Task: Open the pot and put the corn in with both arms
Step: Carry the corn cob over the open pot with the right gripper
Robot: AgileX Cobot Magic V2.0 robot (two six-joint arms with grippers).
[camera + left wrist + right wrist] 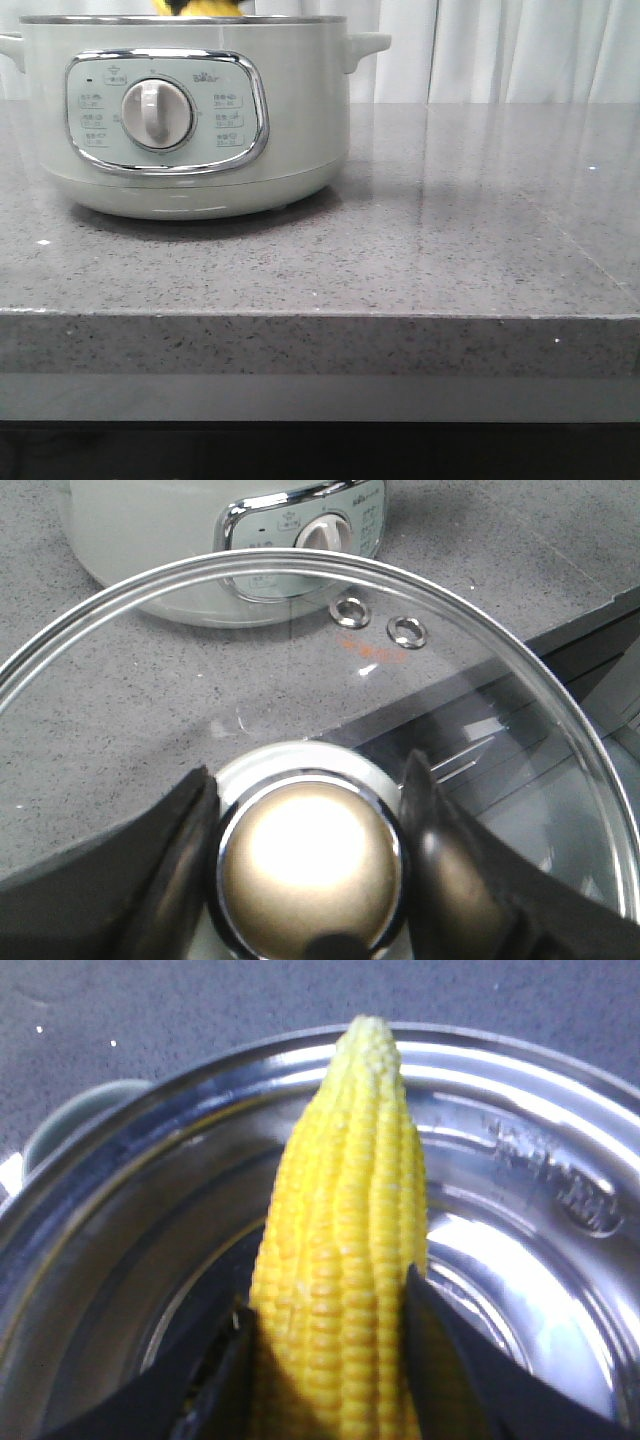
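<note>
Yellow corn [340, 1260], kernel rows tapering, clamped by right gripper [325, 1360] above open pot [190, 110]; left gripper [310, 860] grasps glass lid [480, 680] knob; counter [480, 230] right bare.

Grey speckled stone countertop [450, 230], glossy, thick front edge. Resting directly on it: one pale green-white pot [190, 110], at left rear.

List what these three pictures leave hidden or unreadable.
- Pot inside: front view sees only its wall; right wrist view has corn and right gripper covering much of the bottom.
- Corn's lower end: cut off by the right wrist picture's edge.
- Lid knob base: left gripper fingers flank it.
- Panel labels: too small.
- Arms: absent from the front view.
</note>
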